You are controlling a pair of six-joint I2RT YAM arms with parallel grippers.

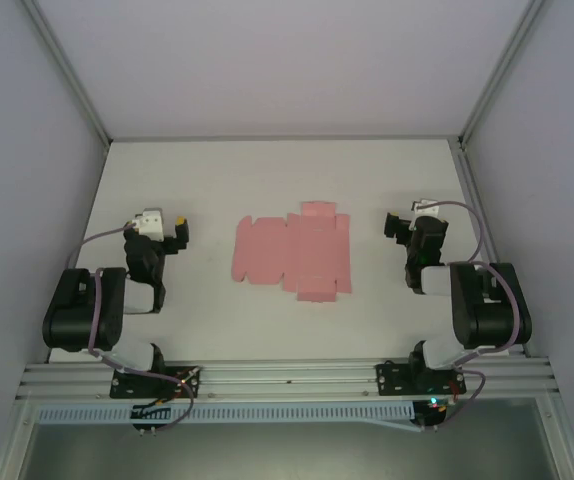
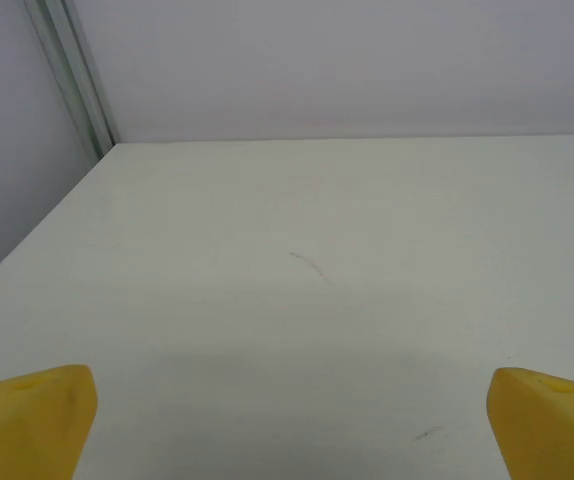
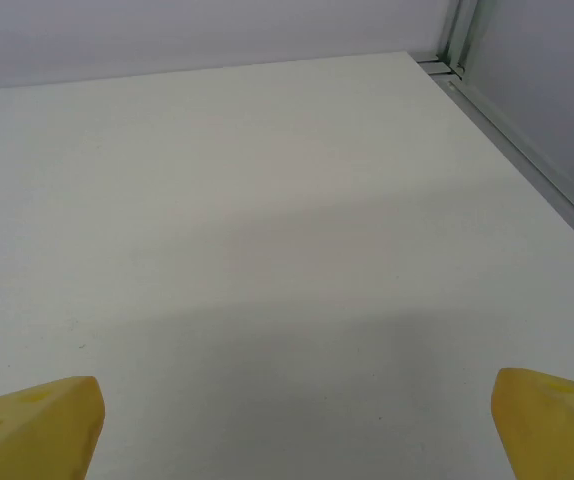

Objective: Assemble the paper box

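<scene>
While we're parked with both arms reaching out over the sides of the table, nothing is getting touched. We're holding the left gripper (image 1: pixel 179 231) out on the left side of the table (image 1: pixel 267 175). In its wrist view the yellow fingertips (image 2: pixel 32 420) are sitting wide apart with only tabletop between them, so it's spread and carrying nothing. Same deal on the right: the right gripper (image 1: pixel 397 224) is hanging there with its fingertips (image 3: pixel 37 420) wide apart too, nothing pinched.

Going a bit further out, the paper box (image 1: pixel 295 252) is lying flat around mid-table, between the two grippers and well apart from both. It's a pink die-cut sheet with flaps poking out on its near and far edges and faint creases across it.

We're guessing it's super light, thin and floppy, and probably sliding around on that smooth surface the second we nudge it. It's lying flush, so getting a finger under it is looking tricky. We're thinking the outer flap edges are the place to grab, with one gripper pinning the middle panel. Squeezing too hard is likely crumpling it off-crease.

As for containers, nothing is folded up yet, so there's no inside and nothing in it.

Past the sheet we're just seeing white table running to the back wall and the metal frame rails (image 1: pixel 67 70).
</scene>
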